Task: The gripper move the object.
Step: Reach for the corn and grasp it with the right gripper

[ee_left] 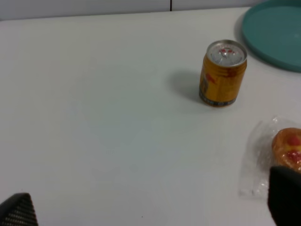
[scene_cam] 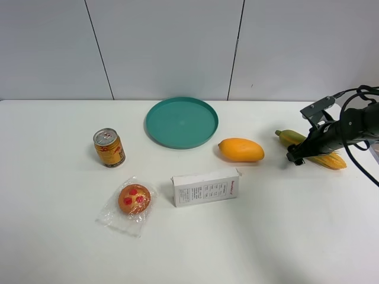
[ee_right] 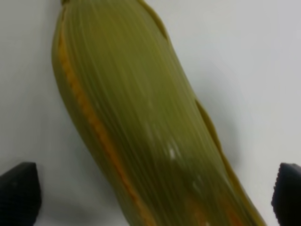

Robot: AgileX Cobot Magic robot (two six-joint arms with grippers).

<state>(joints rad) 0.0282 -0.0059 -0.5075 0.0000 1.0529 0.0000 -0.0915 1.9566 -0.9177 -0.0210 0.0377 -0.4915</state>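
The ear of corn (scene_cam: 330, 160), green husk and yellow kernels, lies on the white table at the right, just right of the mango (scene_cam: 240, 149). My right gripper (scene_cam: 295, 157) is down over the corn's middle. In the right wrist view the corn (ee_right: 141, 117) fills the frame, with the right gripper (ee_right: 153, 195) open and one dark fingertip (ee_right: 19, 195) on each side of it, apart from it. My left gripper (ee_left: 150, 207) is open and empty over bare table. It does not show in the exterior high view.
A teal plate (scene_cam: 182, 122) sits at the back centre. A yellow drink can (scene_cam: 109, 147) stands at the left, also seen from the left wrist (ee_left: 223, 73). A wrapped bun (scene_cam: 134, 199) and a white box (scene_cam: 205, 187) lie in front.
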